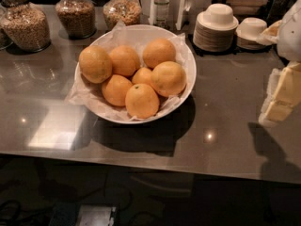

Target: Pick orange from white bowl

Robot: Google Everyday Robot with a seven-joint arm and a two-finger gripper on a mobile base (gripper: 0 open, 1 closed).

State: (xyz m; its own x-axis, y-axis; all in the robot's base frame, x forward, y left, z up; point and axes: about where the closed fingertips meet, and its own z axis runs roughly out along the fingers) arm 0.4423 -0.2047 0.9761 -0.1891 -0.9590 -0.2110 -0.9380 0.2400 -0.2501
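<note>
Now orange [168, 78] in bowl [191, 66]; jaws far R.

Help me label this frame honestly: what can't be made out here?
- Gripper, camera view: at the right edge, right of the white bowl, and partly cut off by that edge.
- Oranges, camera view: undersides are hidden by each other and the bowl's wall, so any lying beneath cannot be seen.
- Jars, camera view: tops are cut off by the top edge.

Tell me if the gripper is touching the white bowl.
Apart. The camera view shows bare counter between the gripper at the right edge and the white bowl.
</note>
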